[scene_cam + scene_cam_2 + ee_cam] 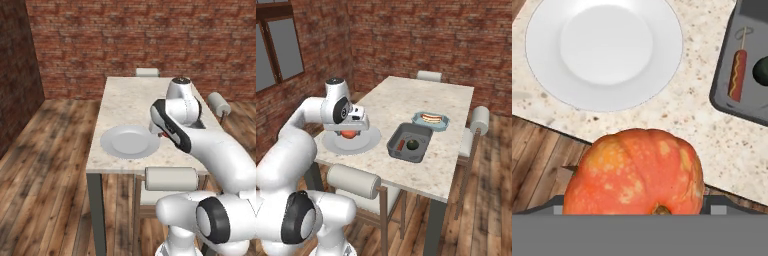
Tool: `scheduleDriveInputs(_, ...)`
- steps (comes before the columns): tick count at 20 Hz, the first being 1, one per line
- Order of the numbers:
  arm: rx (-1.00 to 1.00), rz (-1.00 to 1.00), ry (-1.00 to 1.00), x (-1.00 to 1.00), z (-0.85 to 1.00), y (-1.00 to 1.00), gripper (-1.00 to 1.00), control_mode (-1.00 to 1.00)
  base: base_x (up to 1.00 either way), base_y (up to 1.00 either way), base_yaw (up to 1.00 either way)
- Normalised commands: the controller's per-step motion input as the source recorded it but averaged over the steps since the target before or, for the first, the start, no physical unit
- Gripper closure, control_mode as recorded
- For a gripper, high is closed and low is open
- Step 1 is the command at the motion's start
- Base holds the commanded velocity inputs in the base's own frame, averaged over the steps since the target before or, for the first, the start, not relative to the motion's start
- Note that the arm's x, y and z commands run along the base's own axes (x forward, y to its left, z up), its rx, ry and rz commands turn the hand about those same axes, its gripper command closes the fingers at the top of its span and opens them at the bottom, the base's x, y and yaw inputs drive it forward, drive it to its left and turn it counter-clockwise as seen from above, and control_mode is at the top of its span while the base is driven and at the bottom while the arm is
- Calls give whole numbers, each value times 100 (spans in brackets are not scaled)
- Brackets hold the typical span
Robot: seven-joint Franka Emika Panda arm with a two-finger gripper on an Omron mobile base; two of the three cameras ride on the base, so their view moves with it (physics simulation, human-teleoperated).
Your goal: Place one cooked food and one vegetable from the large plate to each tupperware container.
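**Pumpkin lifted clear of the large plate**

We take the large plate (130,142) as our landmark. It lies flat on the marble table (421,97), close to the table's near edge, and in the hand view its whole pale surface is bare.

The gripper (348,133) hangs just above the plate, over its middle as the right base view shows it. The red-orange pumpkin (634,172) sits between the jaws, which are spread wide around it; in the hand view it fills the space where the fingertips rise, its stem end towards the camera. We judge it to be held and lifted off the plate, though the fingertips themselves are hidden behind the fruit, so we cannot see the contact.

To the right of the plate, near but not touching it, stands the dark-grey container (409,142). It holds 2 items: the thin sausage on a skewer (737,72), lying lengthwise with a yellow line along it, and the dark green ball (413,144) just beside it.

Beyond the dark-grey container, further from the plate, sits the light-blue container (430,120) with the hot dog in a pale bun (430,118) inside it.

Chairs (354,181) with pale cushioned backs stand around the table, 1 of them just in front of the plate's edge of the table.
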Motion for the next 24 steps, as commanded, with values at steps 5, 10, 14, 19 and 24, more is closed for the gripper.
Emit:
scheduleDriveInputs(5, 0, -5, 3, -100, 47, -7, 100, -100, 0, 0, 0)
scheduleDriveInputs(10, -1, -8, 8, -81, 7, -1, 100, -100, 0, 0, 0)
scheduleDriveInputs(14, 0, -1, 3, -7, -4, 0, 100, -100, 0, 0, 0)
scheduleDriveInputs(19, 0, 0, 0, 0, 0, 0, 100, -100, 0, 0, 0)
scheduleDriveInputs(24, 0, 0, 0, 0, 0, 0, 100, 100, 0, 0, 0)
